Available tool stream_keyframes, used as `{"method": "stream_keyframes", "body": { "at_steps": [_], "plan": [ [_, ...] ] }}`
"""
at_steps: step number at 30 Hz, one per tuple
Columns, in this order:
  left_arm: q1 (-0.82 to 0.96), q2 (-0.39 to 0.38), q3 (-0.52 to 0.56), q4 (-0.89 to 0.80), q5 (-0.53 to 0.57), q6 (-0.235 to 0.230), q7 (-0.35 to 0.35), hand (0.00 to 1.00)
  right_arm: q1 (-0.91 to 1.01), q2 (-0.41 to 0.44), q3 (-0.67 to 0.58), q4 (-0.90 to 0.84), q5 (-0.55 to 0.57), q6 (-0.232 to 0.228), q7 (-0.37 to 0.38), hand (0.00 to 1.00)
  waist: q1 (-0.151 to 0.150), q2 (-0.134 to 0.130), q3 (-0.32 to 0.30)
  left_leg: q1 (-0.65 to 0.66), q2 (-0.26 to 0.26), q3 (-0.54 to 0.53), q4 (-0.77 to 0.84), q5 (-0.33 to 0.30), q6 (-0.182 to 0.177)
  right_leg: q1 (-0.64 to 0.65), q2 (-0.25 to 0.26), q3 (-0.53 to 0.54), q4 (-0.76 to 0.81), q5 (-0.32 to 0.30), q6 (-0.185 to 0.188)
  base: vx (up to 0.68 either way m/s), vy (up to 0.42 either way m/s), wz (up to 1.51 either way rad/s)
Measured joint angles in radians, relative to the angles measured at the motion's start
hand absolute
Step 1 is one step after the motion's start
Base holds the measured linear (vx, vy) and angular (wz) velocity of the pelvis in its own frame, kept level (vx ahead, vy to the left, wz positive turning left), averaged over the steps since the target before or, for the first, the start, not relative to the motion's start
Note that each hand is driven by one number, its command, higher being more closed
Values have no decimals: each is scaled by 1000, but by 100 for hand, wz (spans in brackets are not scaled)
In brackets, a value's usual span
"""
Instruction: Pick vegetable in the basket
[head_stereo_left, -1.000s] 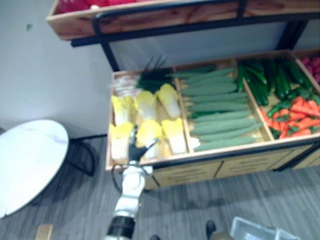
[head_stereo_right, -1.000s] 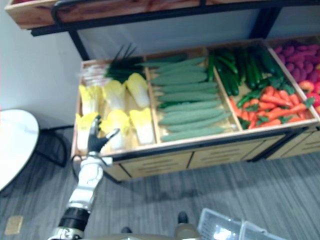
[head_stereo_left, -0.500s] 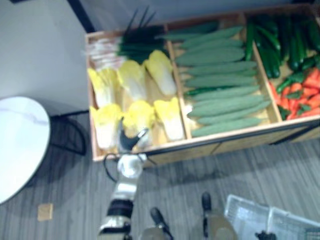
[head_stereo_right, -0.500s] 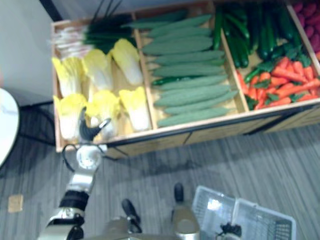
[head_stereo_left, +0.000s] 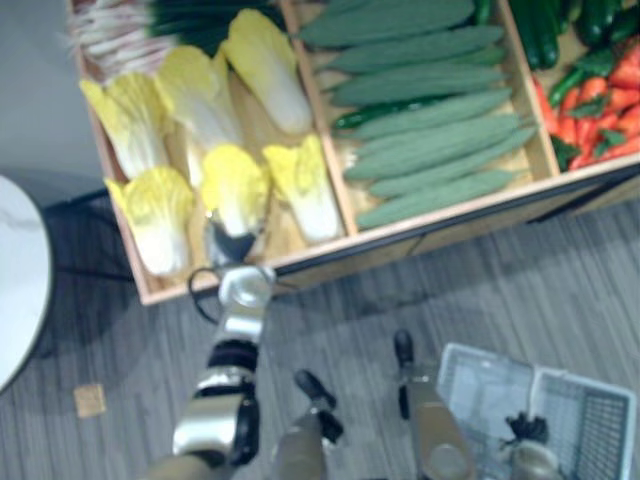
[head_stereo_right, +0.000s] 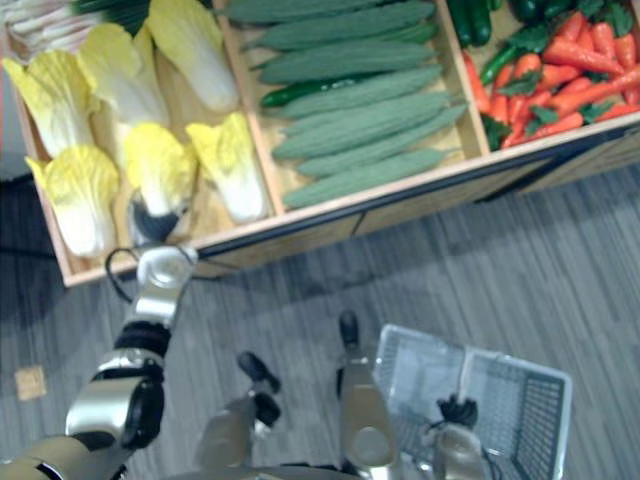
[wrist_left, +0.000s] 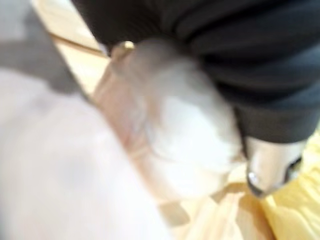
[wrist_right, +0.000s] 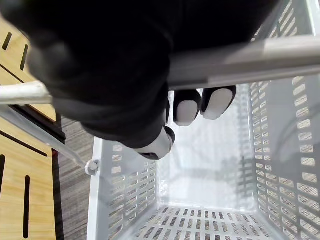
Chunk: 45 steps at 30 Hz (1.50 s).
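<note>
Grey striped floor (head_stereo_left: 400, 290), wooden produce crate (head_stereo_left: 450, 213) ahead, split into compartments: napa cabbages on the left, long green gourds (head_stereo_left: 430, 120) in the middle, carrots (head_stereo_left: 612, 95) far right. White round table (head_stereo_left: 15, 280) off to the left, well apart.

Left hand (head_stereo_left: 230, 243) is over the crate's front rail, at the stem end of the front-middle cabbage (head_stereo_left: 235, 185). Left wrist view has a pale stem end right against the hand, but the fingers are mostly hidden. Can't tell whether it has a grip or is only touching.

Right hand (wrist_right: 125, 85) is curled round the handle (wrist_right: 240, 62) of the white basket (head_stereo_right: 415, 372), which hangs low on the robot's right, well apart from the crate. Basket bottom is bare, so no vegetable is in yet. The cabbage lies in its compartment.

Step looks like closing on the cabbage. Risks:
- Cabbage is bulky and tapered, and a grab at the stem end alone could slip or let the leaf end pivot down on lift.
- Neighbours lie just beside it on both sides, so fingers may snag one or drag it out.
- Front rail sits right under the wrist, so a low lift could catch the cabbage on it.
- Basket is on the other side, which means a cross-body carry. If the basket swings, the drop is easy to miss.
</note>
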Motion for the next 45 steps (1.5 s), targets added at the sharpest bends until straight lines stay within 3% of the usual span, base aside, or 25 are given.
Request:
{"method": "stream_keyframes", "body": {
  "at_steps": [6,11,14,17,19,20,22,23,26,28,29,30,31,32,33,34,35,36,37,38,39,40,42,44,45],
  "plan": [
    [-85,57,16,18,-2,33,-6,100,0,7,38,-6,13,-1,24,100,0,-29,15,9,3,19,4,8,-5,22,-5,-3,-28,20,2,-23,-9,0],
    [-88,47,-18,1,-36,43,-65,100,1,27,36,5,21,0,34,100,-4,-42,9,69,0,-10,-1,14,3,104,-11,-31,-41,24,-3,61,8,11],
    [-58,35,-44,-150,-40,49,-57,100,1,34,34,44,20,-2,38,100,-7,-49,5,115,-4,-46,2,14,3,166,-12,-58,-49,23,-4,62,3,16],
    [62,44,-42,-416,-36,41,-22,100,-2,30,34,77,7,-2,40,100,1,-63,-17,120,-3,-201,77,-13,9,202,-15,-34,-61,22,-4,66,-45,-17],
    [204,46,-42,-588,-5,31,7,100,-7,1,37,79,-8,0,41,100,5,-46,-53,94,6,-414,185,-97,0,212,-12,7,-67,18,2,22,36,-61],
    [269,34,-46,-644,26,30,17,100,-6,-27,36,82,-13,0,41,100,9,-21,-79,95,8,-503,217,-149,-19,213,-1,32,-65,18,7,-10,103,-60],
    [330,-8,-85,-700,86,28,23,100,6,-67,29,81,-24,1,41,100,-3,18,-116,105,8,-553,212,-213,-43,224,3,41,-71,21,26,-41,175,-26],
    [349,-26,-137,-735,111,20,19,100,18,-75,20,81,-51,3,41,100,-2,20,-125,138,-3,-553,188,-237,-48,236,-3,52,-78,28,38,-33,155,-15],
    [451,-26,-242,-853,217,-14,14,100,54,-53,22,-2,-123,4,42,100,4,-31,-154,181,-58,-488,165,-238,-32,227,-38,131,-84,49,68,-71,166,-51],
    [484,-26,-304,-893,251,-39,-2,100,80,-53,32,-71,-132,3,41,100,2,-46,-162,181,-76,-442,185,-258,-19,213,-52,169,-89,57,81,-84,98,-64],
    [489,-27,-328,-895,263,-51,-6,100,87,-53,35,-95,-133,5,39,100,1,-48,-163,183,-78,-427,201,-268,-19,209,-58,162,-95,46,63,-70,103,-71],
    [511,-29,-369,-897,273,-69,-25,100,92,-55,35,-130,-139,12,37,100,-2,-41,-167,183,-75,-395,219,-271,-10,196,-76,74,-94,11,-30,-7,97,-79],
    [543,-41,-409,-895,272,-88,-53,100,88,-65,40,-161,-166,18,33,100,-6,-10,-172,181,-50,-358,210,-262,5,175,-88,-85,-63,-66,-174,-8,94,-104],
    [564,-59,-419,-891,262,-115,-85,100,87,-72,49,-186,-178,19,25,100,0,-2,-174,201,-29,-318,195,-261,6,132,-110,-194,26,-72,-179,40,47,-99],
    [581,-62,-418,-887,262,-130,-100,100,85,-73,57,-202,-189,21,22,100,1,-13,-173,214,-34,-296,196,-262,5,108,-134,-262,117,-67,-175,88,39,-127],
    [633,-59,-412,-873,232,-146,-147,100,99,-74,79,-238,-205,20,17,100,0,-50,-182,243,-61,-252,224,-293,-4,113,-164,-382,193,-9,-177,100,24,-133],
    [659,-65,-406,-868,216,-147,-165,100,75,-75,87,-244,-208,21,15,100,2,-44,-182,248,-53,-241,233,-298,2,106,-143,-392,180,42,-169,3,36,-171],
    [682,-63,-397,-837,193,-155,-186,100,42,-73,110,-257,-208,22,10,100,4,-40,-182,249,-52,-233,241,-286,25,106,-109,-396,111,127,-192,-124,2,-196],
    [703,-66,-386,-794,183,-161,-223,100,8,-70,126,-306,-210,21,8,100,35,-9,-194,254,-24,-171,198,-284,51,120,-66,-445,9,172,-230,-153,-23,-210],
    [707,-70,-396,-766,168,-165,-265,100,-24,-68,152,-338,-213,20,-3,100,31,-10,-193,270,-43,-102,171,-294,16,90,-136,-606,222,-66,-207,-105,-31,-177],
    [719,-75,-399,-752,151,-165,-286,100,-39,-69,162,-340,-216,21,-4,100,31,-17,-196,271,-55,-74,175,-293,17,90,-174,-676,286,-136,-191,-46,-72,-154],
    [756,-89,-403,-726,140,-165,-315,100,-67,-69,201,-345,-239,22,-2,100,39,-15,-196,282,-60,-7,192,-294,16,101,-218,-789,331,-196,-200,-4,-80,-165],
    [779,-108,-426,-660,108,-164,-346,100,-77,-52,264,-373,-249,23,1,100,57,3,-198,303,-53,69,214,-294,16,107,-172,-814,284,-174,-202,25,-86,-154],
    [787,-113,-474,-606,106,-169,-377,100,-72,-23,366,-422,-250,27,23,100,59,15,-206,325,4,103,241,-288,15,138,-19,-708,121,-111,-204,62,-122,-141],
    [785,-111,-488,-594,106,-170,-380,100,-68,-16,388,-442,-250,26,29,100,58,11,-208,329,18,111,264,-288,15,149,13,-685,80,-110,-197,66,-153,-153]
  ]
}}
